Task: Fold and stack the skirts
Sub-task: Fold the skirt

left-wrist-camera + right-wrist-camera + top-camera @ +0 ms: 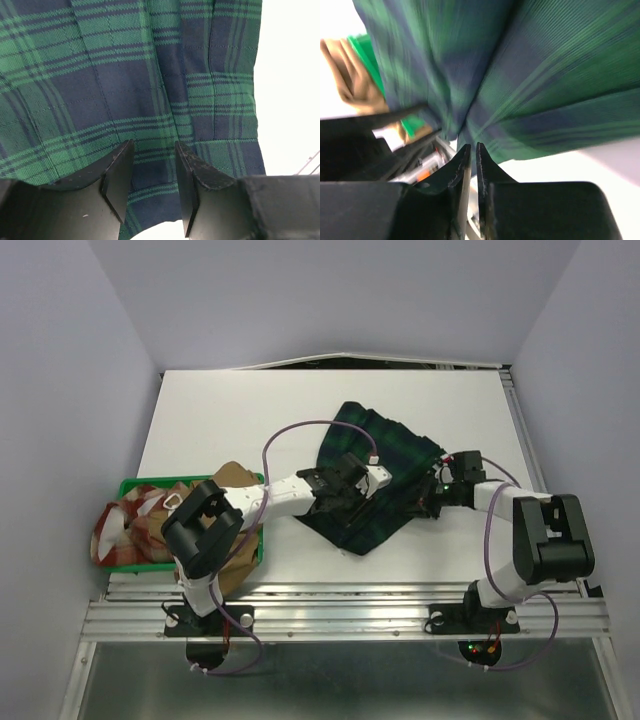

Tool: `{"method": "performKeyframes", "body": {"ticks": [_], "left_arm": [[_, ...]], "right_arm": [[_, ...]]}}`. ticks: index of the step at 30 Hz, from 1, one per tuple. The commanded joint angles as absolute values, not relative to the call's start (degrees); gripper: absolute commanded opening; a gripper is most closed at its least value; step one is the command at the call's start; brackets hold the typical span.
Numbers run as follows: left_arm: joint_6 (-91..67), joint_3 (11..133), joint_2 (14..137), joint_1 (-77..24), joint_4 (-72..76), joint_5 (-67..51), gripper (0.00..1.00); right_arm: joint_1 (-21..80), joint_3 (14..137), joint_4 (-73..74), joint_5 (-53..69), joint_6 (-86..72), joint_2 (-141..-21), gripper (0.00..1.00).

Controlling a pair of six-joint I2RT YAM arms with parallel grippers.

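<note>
Task thing: tartan skirt (385, 512), spread on the table (230, 420) between the two arms. It is directly under the left gripper (154, 145) and just ahead of the right gripper (471, 146).
Left gripper: fingers stand spread over the tartan weave, with cloth showing in the gap and nothing pinched. Bare table shows off to its right in the wrist view.
Right gripper: fingers are pressed nearly together at the skirt's edge. The wrist view is smeared, so you cannot tell whether a fold of cloth is caught between them.
Long axis: the skirt runs on a diagonal, away from the left gripper toward the far side and slanting across in front of the right gripper.
Nearer arm: the left is over the body of the cloth and the right is at its right-hand edge. Judge the fold as a two-arm move, hinged on that right edge.
Other skirts: tan-brown skirt (235, 477) and red-and-cream checked skirt (125, 525) sit in and over the green tray (135, 483), well to the left of both grippers.
Check: confirm the right pinch holds cloth before you lift.
</note>
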State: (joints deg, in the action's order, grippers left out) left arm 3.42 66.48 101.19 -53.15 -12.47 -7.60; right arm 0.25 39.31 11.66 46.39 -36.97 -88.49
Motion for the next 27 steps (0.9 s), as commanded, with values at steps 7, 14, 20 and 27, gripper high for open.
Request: {"method": "performKeyframes", "body": {"ticks": [7,14,20,27], "left_arm": [[0.97,71.54,105.2,-53.0,-14.24,-12.21,0.49],[-1.67,74.0,109.59,-50.37,-13.71,-15.82,0.46],[-4.56,77.34,109.96,-47.03,-11.61,-16.0,0.46],[-7.81,77.7,106.35,-46.76,-10.37,-12.48,0.49]], "right_arm": [[10.37,41.27,8.5,38.16,-32.89,-94.63,0.03],[9.76,55.34,15.81,24.55,-24.09,-107.21,0.01],[9.76,65.47,18.09,25.2,-19.86,-107.15,0.01],[9.76,56.35,15.92,36.37,-28.02,-96.78,0.02]]}}
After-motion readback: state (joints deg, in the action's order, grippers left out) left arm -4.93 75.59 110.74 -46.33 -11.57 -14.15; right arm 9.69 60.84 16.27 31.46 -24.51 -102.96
